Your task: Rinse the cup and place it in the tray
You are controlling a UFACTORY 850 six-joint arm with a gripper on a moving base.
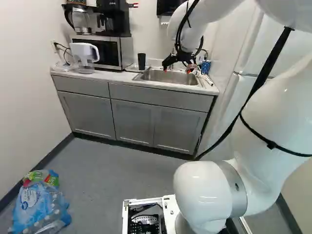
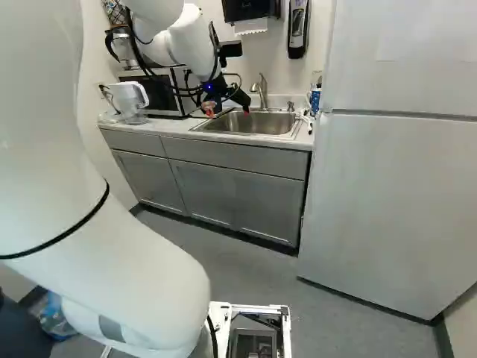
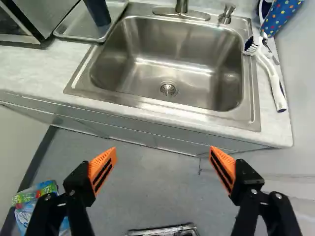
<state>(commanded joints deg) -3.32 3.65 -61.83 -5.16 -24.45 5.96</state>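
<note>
My gripper (image 1: 177, 69) hangs over the front of the sink in the left base view. In the wrist view the gripper (image 3: 162, 164) is open, its orange-padded fingers wide apart with only floor beneath them. A dark cup (image 1: 141, 61) stands left of the sink in the left base view; the wrist view shows the cup (image 3: 98, 12) on the metal tray (image 3: 74, 30), partly cut off. Ahead of the fingers lies the steel sink (image 3: 197, 64), its basin holding no cup. The faucet (image 2: 262, 89) rises behind it.
A white brush (image 3: 270, 73) and a blue dotted holder (image 3: 283, 15) are at the sink's right. A clear pitcher (image 1: 85, 56) and microwave (image 1: 124, 51) stand left on the counter (image 1: 102, 76). The fridge (image 2: 395, 194) flanks it at the right. Bottles in plastic (image 1: 39, 202) lie on the floor.
</note>
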